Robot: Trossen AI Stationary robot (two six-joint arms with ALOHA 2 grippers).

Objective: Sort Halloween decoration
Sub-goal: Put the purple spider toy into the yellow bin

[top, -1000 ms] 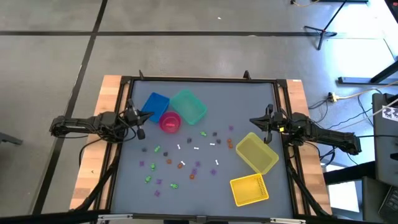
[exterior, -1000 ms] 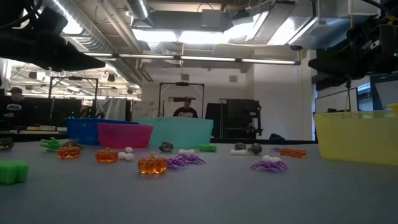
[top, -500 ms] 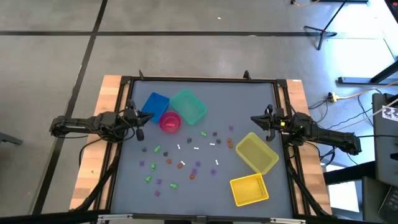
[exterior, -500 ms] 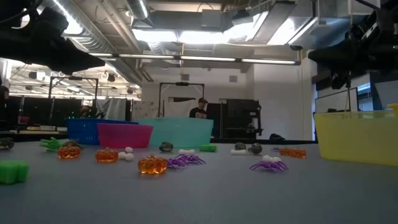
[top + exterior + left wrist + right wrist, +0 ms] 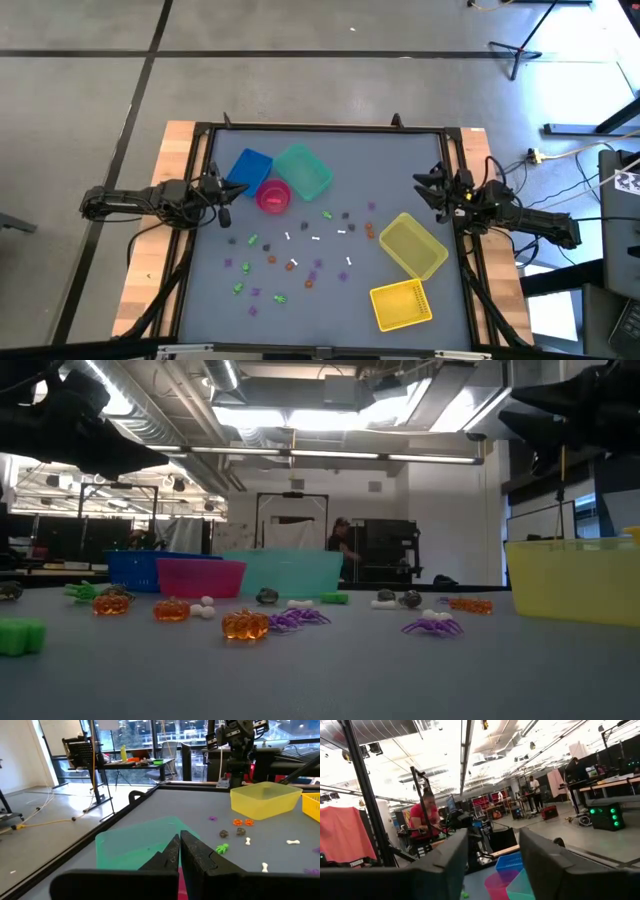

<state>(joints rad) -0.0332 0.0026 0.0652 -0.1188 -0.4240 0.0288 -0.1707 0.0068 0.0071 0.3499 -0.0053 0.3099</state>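
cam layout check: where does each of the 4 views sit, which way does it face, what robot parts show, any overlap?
High: overhead, straight down; both arms, left gripper, right gripper.
Low: table height, level across trinkets into the room; arms dark overhead.
Left wrist: across the table; own shut fingers, far right arm.
Right wrist: tilted up at the room; own open fingers.
Shared: teal bin, yellow bin.

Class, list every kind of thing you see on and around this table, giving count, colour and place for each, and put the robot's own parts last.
Bins: five; blue, teal and pink at the table's far left; two yellow at the near right.
Trinkets: many; purple, orange, green, white, dark grey; scattered mid-table between the bins.
Table: one, grey, wood-edged.
People: a few, in the room behind.
Left gripper: shut, at the left edge beside the blue bin.
Right gripper: open, raised at the right edge.
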